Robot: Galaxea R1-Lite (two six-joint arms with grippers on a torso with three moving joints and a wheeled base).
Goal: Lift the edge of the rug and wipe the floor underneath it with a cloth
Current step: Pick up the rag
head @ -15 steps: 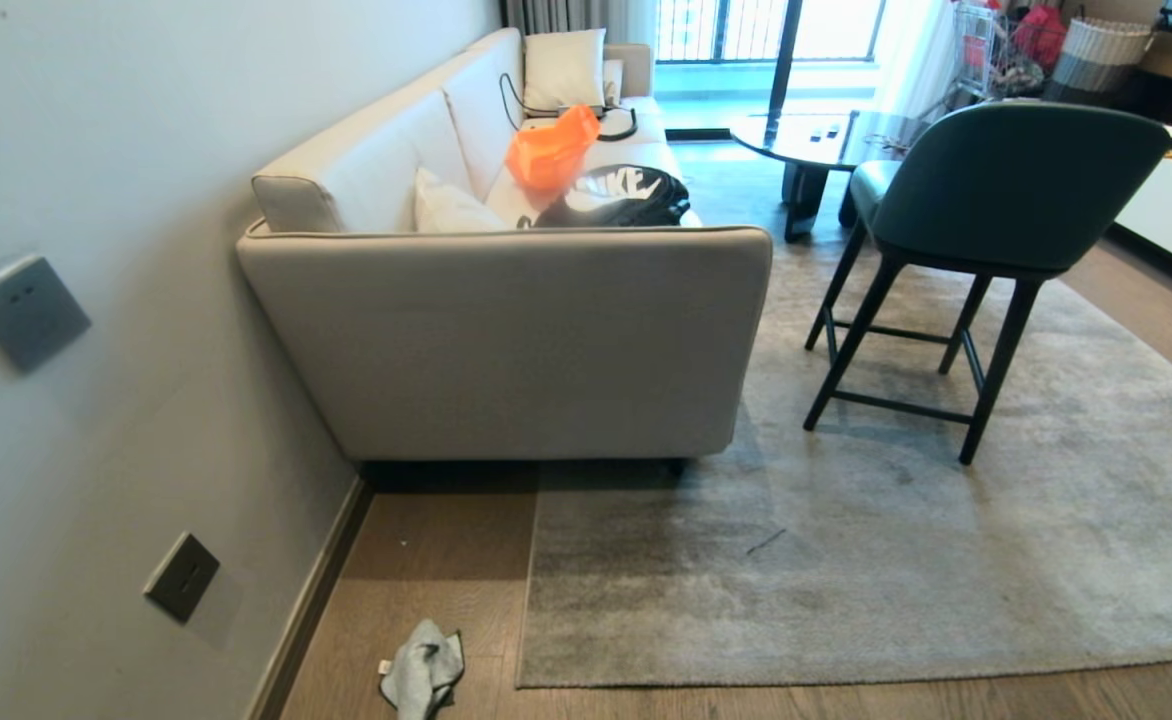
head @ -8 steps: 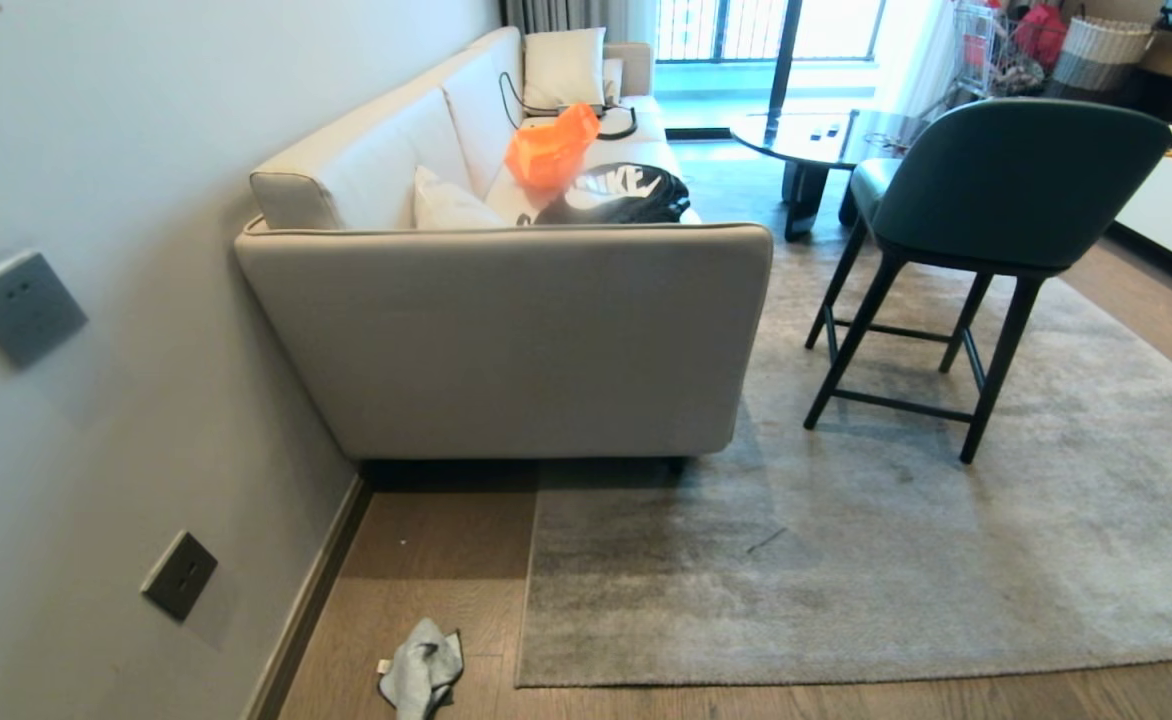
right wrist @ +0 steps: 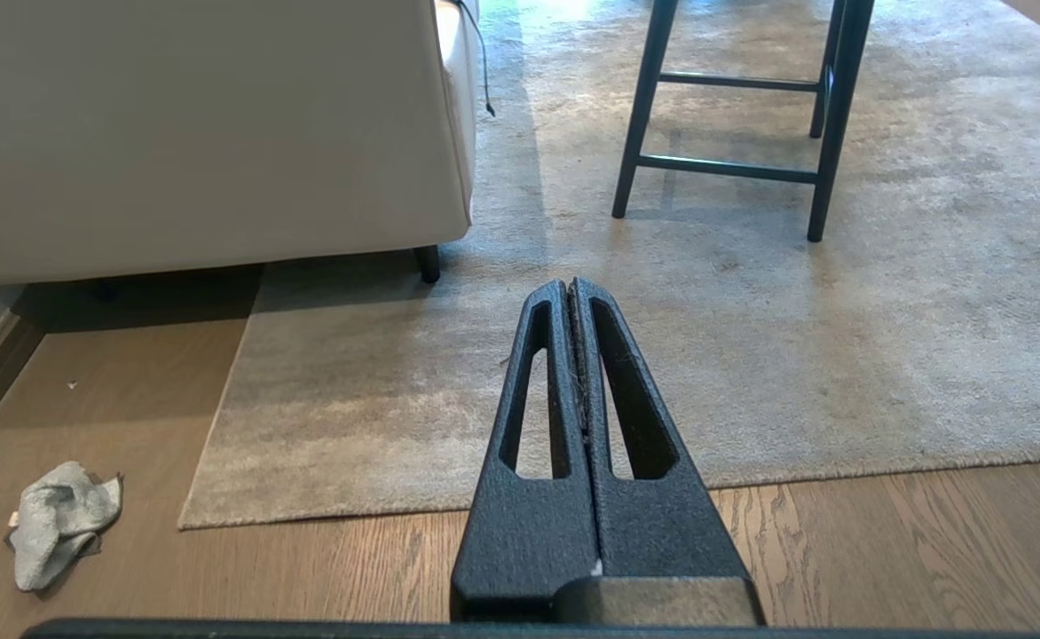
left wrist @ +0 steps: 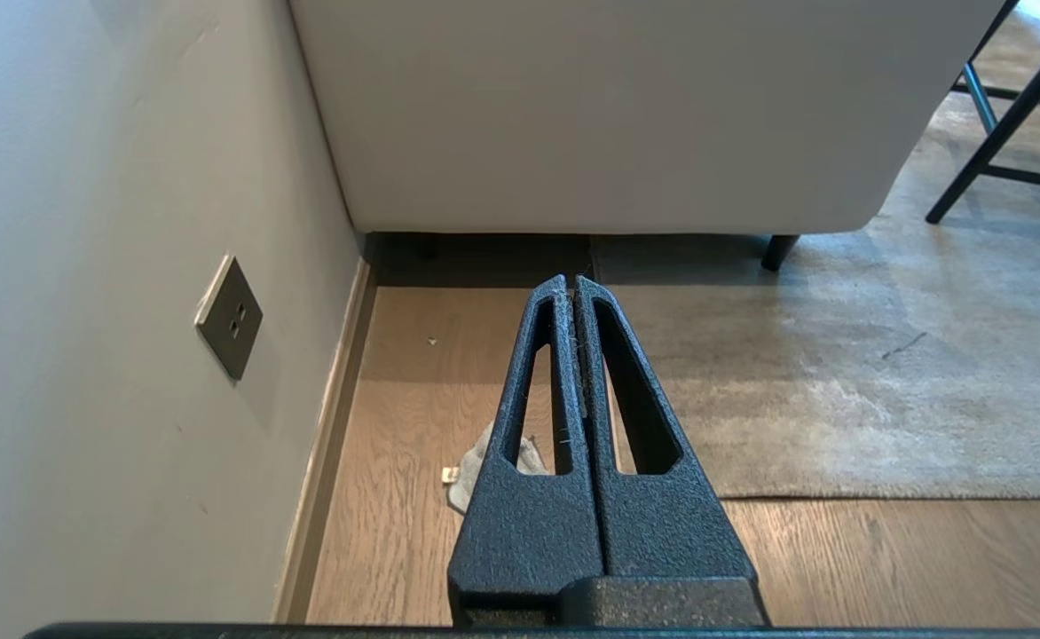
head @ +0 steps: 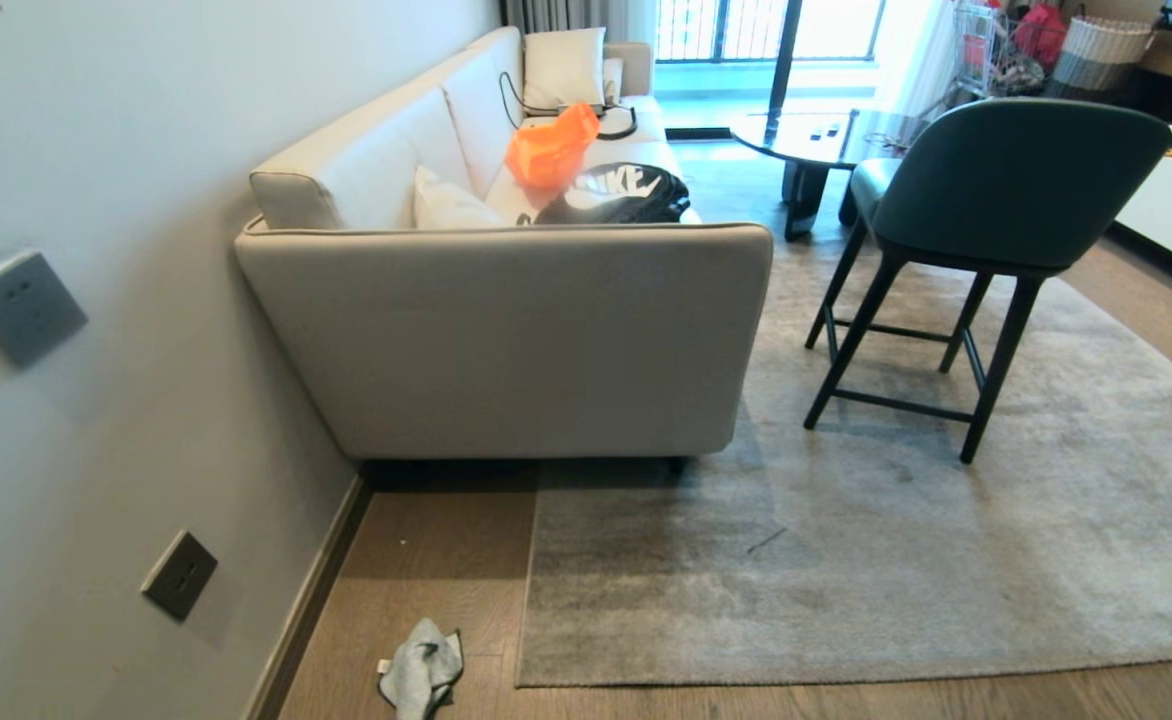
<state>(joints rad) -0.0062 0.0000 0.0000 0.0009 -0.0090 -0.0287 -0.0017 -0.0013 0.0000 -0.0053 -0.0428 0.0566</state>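
A: What crowds the corner?
B: A cream sofa [head: 506, 340] stands along the wall [head: 96, 150], its end panel facing the camera and its dark foot on the rug. An orange bag [head: 549, 150] and a black bag [head: 618, 196] lie on the seat. A dark green chair [head: 986, 200] stands on the rug to the right, with a dark round worktop [head: 806, 135] beyond it. Two wall sockets [head: 179, 575] sit on the left.

A: And the rug edge?
B: The rug edge [head: 746, 678] lies flat on the floor [head: 426, 560], its square corner near the bottom of the head view, just right of the cloth [head: 422, 668]. The cloth is crumpled on the bare planks between the baseboard [head: 311, 600] and the rug's side border, apart from both.

A: The claws?
B: Neither shows in the head view. The left claw [left wrist: 571, 286] is pressed shut and empty, held above the floor with the cloth partly hidden behind it. The right claw [right wrist: 568, 288] is also shut and empty, over the rug's near border.

A: Anything changed from a second ago?
B: The whole head view has slid very slightly, so the camera shifted. The cloth, rug and furniture lie as before.
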